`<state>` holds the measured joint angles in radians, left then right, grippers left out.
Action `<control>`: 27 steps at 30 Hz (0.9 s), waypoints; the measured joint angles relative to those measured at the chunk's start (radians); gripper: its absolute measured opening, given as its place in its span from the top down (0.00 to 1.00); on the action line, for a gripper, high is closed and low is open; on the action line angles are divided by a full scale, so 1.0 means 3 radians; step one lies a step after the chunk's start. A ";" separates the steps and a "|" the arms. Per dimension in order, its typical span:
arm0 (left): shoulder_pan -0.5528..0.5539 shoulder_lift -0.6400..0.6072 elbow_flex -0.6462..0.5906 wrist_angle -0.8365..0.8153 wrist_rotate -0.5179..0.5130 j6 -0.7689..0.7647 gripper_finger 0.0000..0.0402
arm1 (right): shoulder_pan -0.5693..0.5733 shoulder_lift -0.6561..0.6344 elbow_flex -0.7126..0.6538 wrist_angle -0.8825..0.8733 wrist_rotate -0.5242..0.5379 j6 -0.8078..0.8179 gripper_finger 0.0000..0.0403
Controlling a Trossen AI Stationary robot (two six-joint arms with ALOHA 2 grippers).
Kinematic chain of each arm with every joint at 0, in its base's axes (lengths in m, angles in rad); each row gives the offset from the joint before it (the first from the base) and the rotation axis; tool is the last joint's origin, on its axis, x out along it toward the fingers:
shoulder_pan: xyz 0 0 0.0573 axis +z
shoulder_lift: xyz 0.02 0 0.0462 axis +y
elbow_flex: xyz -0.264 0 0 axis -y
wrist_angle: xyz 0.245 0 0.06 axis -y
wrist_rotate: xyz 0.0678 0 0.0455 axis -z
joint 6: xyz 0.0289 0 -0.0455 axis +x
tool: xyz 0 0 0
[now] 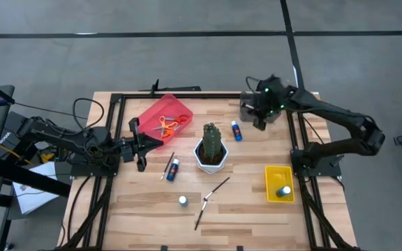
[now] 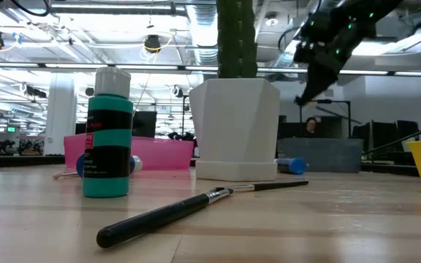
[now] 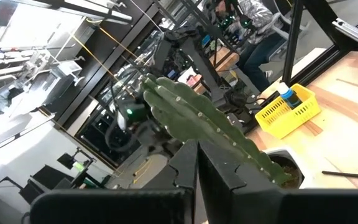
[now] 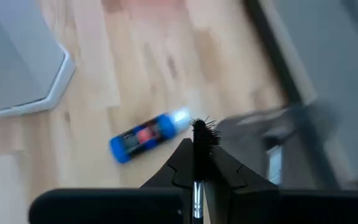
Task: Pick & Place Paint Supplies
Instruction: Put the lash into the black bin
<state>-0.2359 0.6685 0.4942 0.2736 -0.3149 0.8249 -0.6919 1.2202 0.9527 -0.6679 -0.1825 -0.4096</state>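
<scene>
My right gripper (image 1: 260, 124) hangs over the table's far right corner, shut on a thin paintbrush (image 4: 196, 193). A blue paint bottle (image 4: 145, 137) lies on its side on the wood below it, right of the cactus pot (image 1: 211, 157). Another blue bottle (image 1: 173, 167) and a brush (image 1: 167, 166) lie left of the pot. A white-capped bottle (image 2: 108, 139) stands upright near the front, beside two crossed brushes (image 1: 211, 199). Orange scissors (image 1: 167, 126) lie in the red tray (image 1: 152, 111). My left gripper (image 1: 142, 145) waits shut, left of the tray. My right gripper pinches the paintbrush between its two fingers close to the bristle end. The black bristles (image 4: 204, 132) stick out past the fingertips and the metal ferrule (image 4: 196, 200) shows between them. The brush lies along the fingers, which slant down from above, and its tip is clear of the table. The handle is hidden behind the gripper.
A yellow basket (image 1: 271, 174) at the right front holds one bottle (image 1: 283, 190). The tall green cactus (image 3: 210, 118) in its white pot stands mid-table. Black frame rails (image 1: 295, 139) border the table's sides and far edge.
</scene>
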 joint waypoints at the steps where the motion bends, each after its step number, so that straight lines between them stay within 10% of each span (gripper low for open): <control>1: -0.0001 -0.0001 0.0000 0.0015 0.0000 0.0006 0.98 | -0.0038 -0.0034 0.0039 0.0010 0.0000 -0.0138 0.98; 27: 0.0000 0.0000 0.0001 -0.0092 -0.0148 0.0031 0.98 | -0.0825 0.1028 0.0267 0.0480 -0.0413 -0.1176 0.98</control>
<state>-0.2359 0.6685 0.4946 0.2459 -0.3592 0.8341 -0.9394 1.5287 1.0328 -0.5241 -0.3064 -0.7624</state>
